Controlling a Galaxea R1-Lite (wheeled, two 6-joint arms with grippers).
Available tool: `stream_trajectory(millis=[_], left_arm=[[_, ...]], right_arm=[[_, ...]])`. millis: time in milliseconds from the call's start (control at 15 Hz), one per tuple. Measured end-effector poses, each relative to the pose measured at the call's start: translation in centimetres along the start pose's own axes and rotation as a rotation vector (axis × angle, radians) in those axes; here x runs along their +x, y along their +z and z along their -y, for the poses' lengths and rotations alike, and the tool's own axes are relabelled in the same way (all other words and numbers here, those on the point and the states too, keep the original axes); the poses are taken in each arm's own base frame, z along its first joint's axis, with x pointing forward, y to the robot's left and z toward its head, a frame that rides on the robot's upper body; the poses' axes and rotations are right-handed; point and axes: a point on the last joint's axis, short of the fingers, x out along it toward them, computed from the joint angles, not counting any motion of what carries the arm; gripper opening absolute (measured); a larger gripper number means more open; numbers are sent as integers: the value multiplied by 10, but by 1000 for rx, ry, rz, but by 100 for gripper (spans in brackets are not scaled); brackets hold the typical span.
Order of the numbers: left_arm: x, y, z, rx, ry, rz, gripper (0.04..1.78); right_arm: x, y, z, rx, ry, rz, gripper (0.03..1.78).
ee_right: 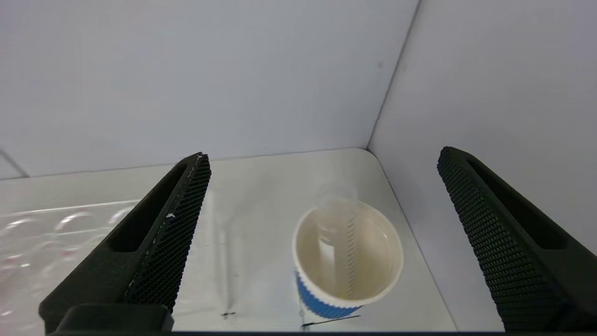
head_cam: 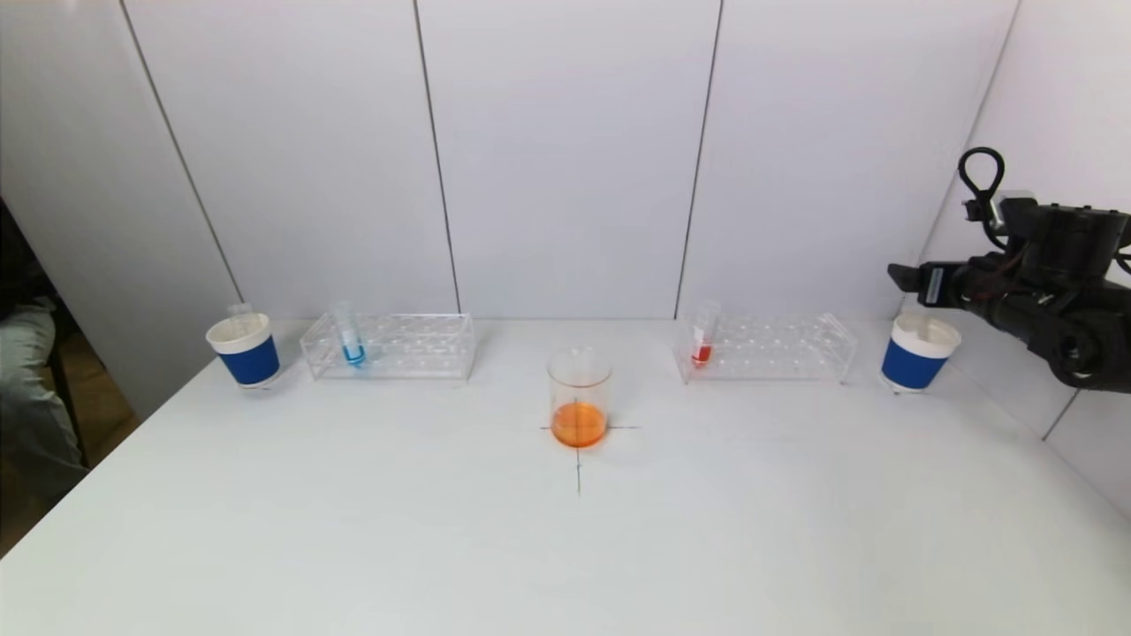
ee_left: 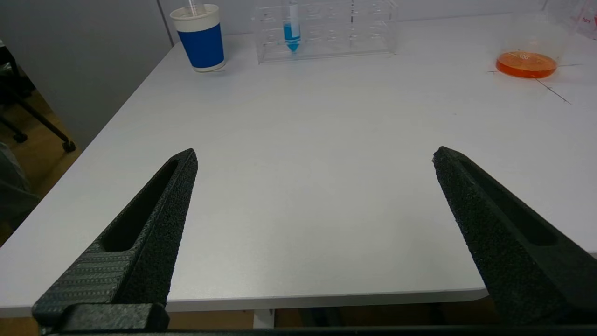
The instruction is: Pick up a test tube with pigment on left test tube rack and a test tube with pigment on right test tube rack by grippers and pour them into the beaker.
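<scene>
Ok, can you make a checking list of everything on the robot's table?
Surface: white table with a drawn cross mark under the beaker.
Job's things: beaker holds orange liquid; blue tube upright in left rack; red tube upright in right rack.
Clutter: left paper cup and right paper cup, an empty tube in each.
Grippers: left tool open above the near table edge; right tool open above the right cup.
Cables: black loop on the right arm.
Surroundings: white panel walls.

Matte black right arm (head_cam: pixel 1051 283), chunky housings, looped black cable on top; right gripper (ee_right: pixel 322 242) with long tapered jaws, mesh-textured faces; left gripper (ee_left: pixel 312 233) alike, grainy-surfaced.
</scene>
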Motion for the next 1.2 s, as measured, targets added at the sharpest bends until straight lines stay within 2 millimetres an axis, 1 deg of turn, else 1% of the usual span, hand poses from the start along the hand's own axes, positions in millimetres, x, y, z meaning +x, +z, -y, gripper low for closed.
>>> stream_trajectory(millis=[67,267,333,467,667,867,1000,1200], left_arm=[[0,0,0,0,0,0,176],[0,0,0,0,0,0,176],[0,0,0,0,0,0,176],[0,0,0,0,0,0,176],[0,0,0,0,0,0,176],[0,0,0,0,0,0,176],[0,0,0,0,0,0,176],[0,0,0,0,0,0,176]], right_arm=[[-15,9,-9,-4,23,16,176],[-75,27,-37,-17,108,57,176],[-99,31,-43,-21,136,71,176],[-145,32,-46,-25,162,96,176],[-208,21,-36,-18,143,132,176],[-261,5,-23,-3,120,185,176],[-290,-8,-14,2,99,223,176],[-327,-32,-5,10,77,268,176]])
